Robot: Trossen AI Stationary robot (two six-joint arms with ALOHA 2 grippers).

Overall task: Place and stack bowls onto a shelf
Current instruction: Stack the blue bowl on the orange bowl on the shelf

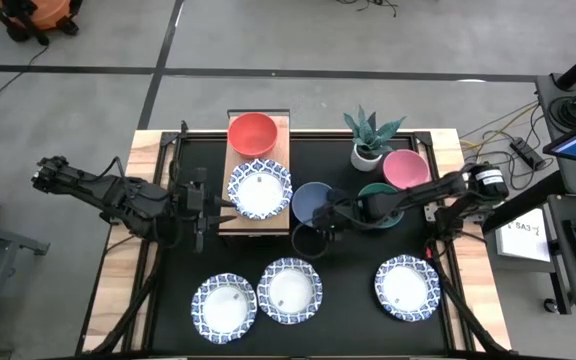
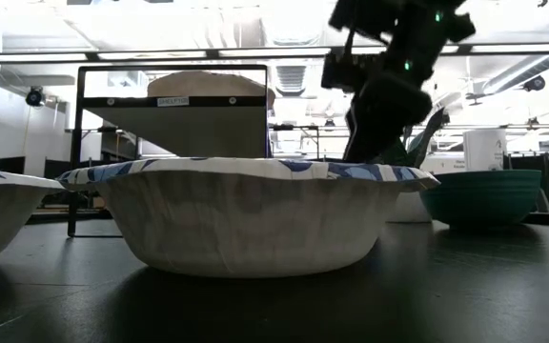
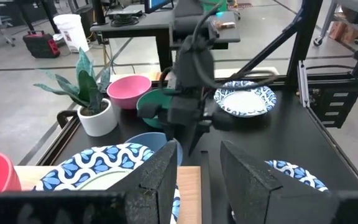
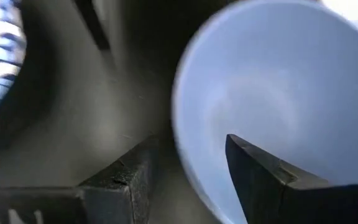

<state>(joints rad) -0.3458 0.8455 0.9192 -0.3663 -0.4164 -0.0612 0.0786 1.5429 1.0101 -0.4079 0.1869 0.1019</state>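
Done: red bowl (image 1: 252, 133) and one patterned dish (image 1: 259, 189) on shelf (image 1: 236, 218) | Right gripper (image 4: 185, 165) straddles blue bowl (image 1: 313, 204) rim, narrow, not clearly clamped, beside shelf | Left gripper (image 3: 197, 174) parted, empty, at shelf | Left: green bowl (image 1: 380, 205), pink bowl (image 1: 406, 168), three dishes along table's near edge (image 1: 288, 290)

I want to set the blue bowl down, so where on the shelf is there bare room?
On the shelf, only a short strip nearest the left end effector is bare. The red bowl and a patterned dish crowd the rest. The right end effector straddles the blue bowl's rim.
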